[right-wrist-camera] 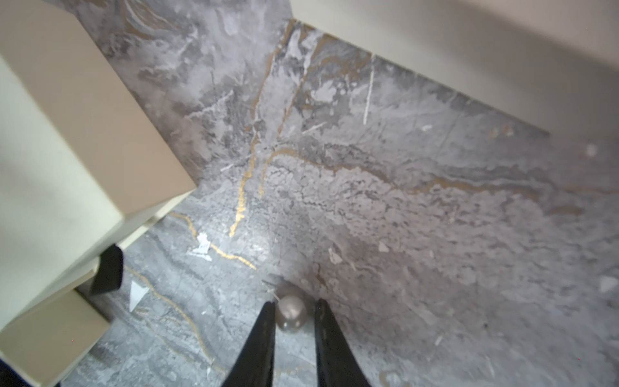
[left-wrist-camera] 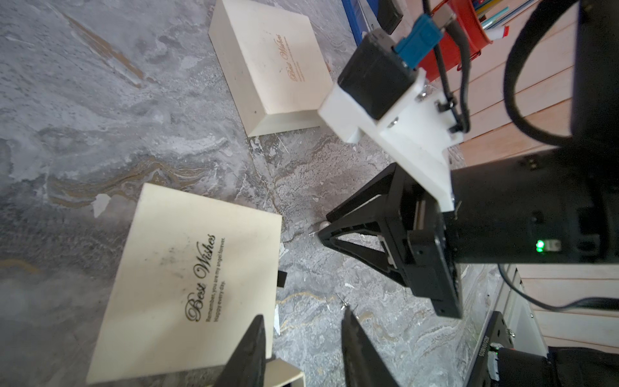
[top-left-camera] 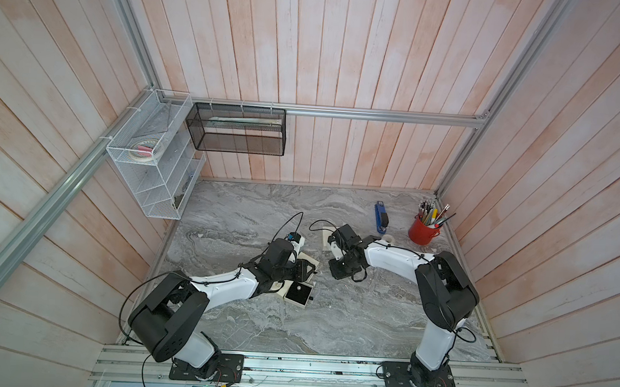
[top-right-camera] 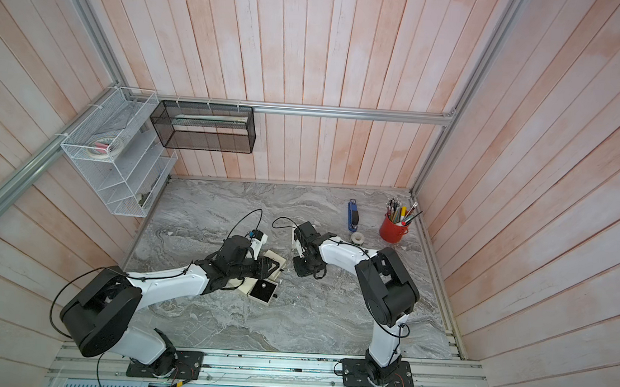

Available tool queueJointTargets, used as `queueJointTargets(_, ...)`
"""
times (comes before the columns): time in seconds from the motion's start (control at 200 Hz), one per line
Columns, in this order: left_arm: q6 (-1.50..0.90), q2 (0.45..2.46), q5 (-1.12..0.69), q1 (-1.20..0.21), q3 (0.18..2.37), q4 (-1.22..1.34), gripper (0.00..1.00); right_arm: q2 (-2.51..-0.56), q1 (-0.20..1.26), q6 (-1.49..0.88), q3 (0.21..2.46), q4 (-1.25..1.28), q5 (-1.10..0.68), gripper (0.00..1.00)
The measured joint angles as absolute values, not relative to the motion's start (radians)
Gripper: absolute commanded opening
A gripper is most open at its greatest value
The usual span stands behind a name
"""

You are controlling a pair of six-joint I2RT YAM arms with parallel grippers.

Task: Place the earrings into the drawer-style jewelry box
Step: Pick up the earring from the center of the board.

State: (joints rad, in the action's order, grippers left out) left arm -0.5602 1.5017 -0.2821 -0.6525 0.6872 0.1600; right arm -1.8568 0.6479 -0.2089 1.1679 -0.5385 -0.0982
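A cream jewelry box (left-wrist-camera: pixel 187 284) lies on the marble under my left gripper (left-wrist-camera: pixel 303 313), which is open over the box's edge. A tiny stud earring (left-wrist-camera: pixel 343 303) lies at one of its fingertips. The box's black-lined drawer (top-left-camera: pixel 298 295) stands pulled out, with a pearl earring (top-left-camera: pixel 298 288) inside. My right gripper (right-wrist-camera: pixel 294 303) is low on the table and open, its fingers straddling another pearl earring (right-wrist-camera: pixel 292 313). One finger touches the pearl and a narrow gap shows on the other side. A second cream box (left-wrist-camera: pixel 274 63) lies behind.
A blue stapler (top-left-camera: pixel 381 217), a tape roll (top-left-camera: pixel 387 239) and a red cup of pens (top-left-camera: pixel 423 228) stand at the back right. A white wire rack (top-left-camera: pixel 154 161) and a black mesh basket (top-left-camera: pixel 238 129) hang on the walls. Both grippers (top-left-camera: pixel 308 271) (top-left-camera: pixel 336 273) are close together.
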Motion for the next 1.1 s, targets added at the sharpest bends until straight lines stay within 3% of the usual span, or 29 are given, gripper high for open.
queueJointTargets(1.1,-0.560,1.484,-0.282,-0.632,0.677,0.156,0.39,-1.878,0.670,-0.208,1.201,-0.580,-0.049,0.19)
